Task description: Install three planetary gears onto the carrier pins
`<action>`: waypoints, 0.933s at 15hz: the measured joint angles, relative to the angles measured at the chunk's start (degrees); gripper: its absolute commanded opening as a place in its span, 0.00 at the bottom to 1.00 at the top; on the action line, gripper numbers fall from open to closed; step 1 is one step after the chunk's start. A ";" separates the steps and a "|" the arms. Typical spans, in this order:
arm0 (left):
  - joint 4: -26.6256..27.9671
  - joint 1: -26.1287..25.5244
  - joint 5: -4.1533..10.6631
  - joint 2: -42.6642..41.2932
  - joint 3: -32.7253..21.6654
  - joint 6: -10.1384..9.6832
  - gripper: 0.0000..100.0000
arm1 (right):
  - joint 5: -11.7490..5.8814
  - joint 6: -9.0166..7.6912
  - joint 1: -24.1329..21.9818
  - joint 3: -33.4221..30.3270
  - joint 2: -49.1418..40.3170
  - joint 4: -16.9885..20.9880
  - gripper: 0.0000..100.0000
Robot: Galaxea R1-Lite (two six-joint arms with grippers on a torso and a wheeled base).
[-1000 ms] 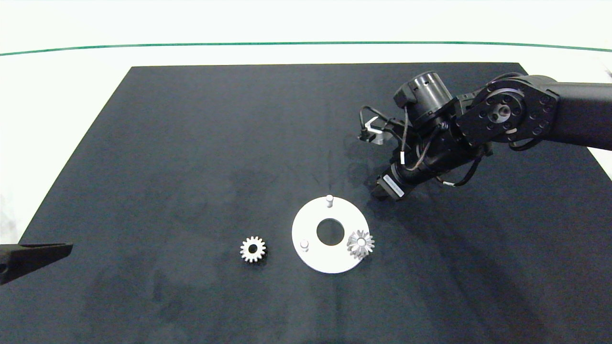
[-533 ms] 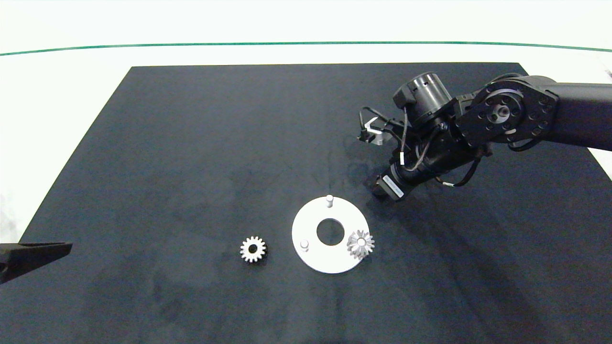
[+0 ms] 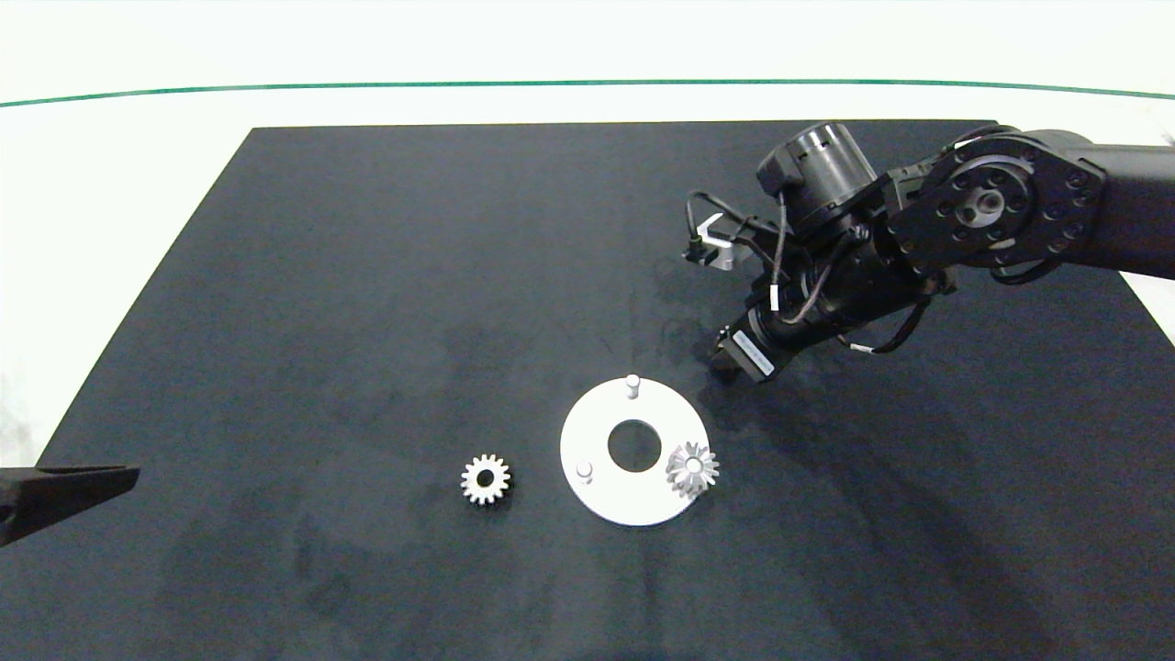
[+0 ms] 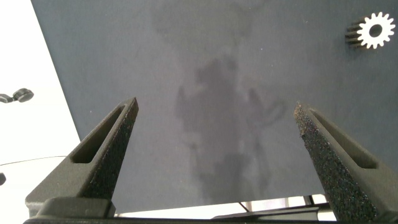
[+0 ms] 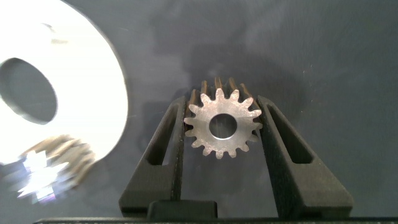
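Note:
A flat white disc point(image 3: 633, 500) lies near the front middle of the black mat. Two bare carrier pins point(image 3: 632, 384) point(image 3: 584, 470) stand up from it. One planetary gear point(image 3: 692, 468) sits at the disc's right rim, and any pin under it is hidden. A second gear point(image 3: 485, 478) lies flat on the mat left of the disc. My right gripper point(image 3: 725, 360) hovers just beyond the disc's far right. In the right wrist view its fingers point(image 5: 177, 118) are shut on a third gear point(image 5: 222, 125). My left gripper point(image 4: 214, 106) is open over bare mat at the left edge.
The black mat point(image 3: 367, 275) covers most of a white table. A green line point(image 3: 587, 84) runs along the far side. The right arm's wrist and cables point(image 3: 808, 239) hang over the mat's far right part.
The right gripper has closed on the gear and lifted it slightly. The disc, the other two gears and the left gripper have not moved.

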 measured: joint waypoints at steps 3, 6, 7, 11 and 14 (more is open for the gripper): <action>0.05 -0.02 0.00 -0.20 0.05 0.02 1.00 | -0.16 0.10 2.62 -2.05 -2.10 0.06 0.22; 0.07 0.02 0.00 -0.48 0.00 0.00 1.00 | -0.29 0.29 4.85 -5.40 -2.28 0.85 0.22; 0.05 0.11 0.00 -0.52 -0.04 0.00 1.00 | -0.29 0.33 5.60 -5.73 -1.79 1.41 0.22; 0.07 0.28 0.00 -0.74 -0.26 0.00 1.00 | -0.38 1.23 8.72 -6.12 2.40 2.38 0.22; 0.09 0.30 -0.02 -0.89 -0.30 0.02 1.00 | -0.35 1.87 10.47 -6.21 4.94 2.93 0.22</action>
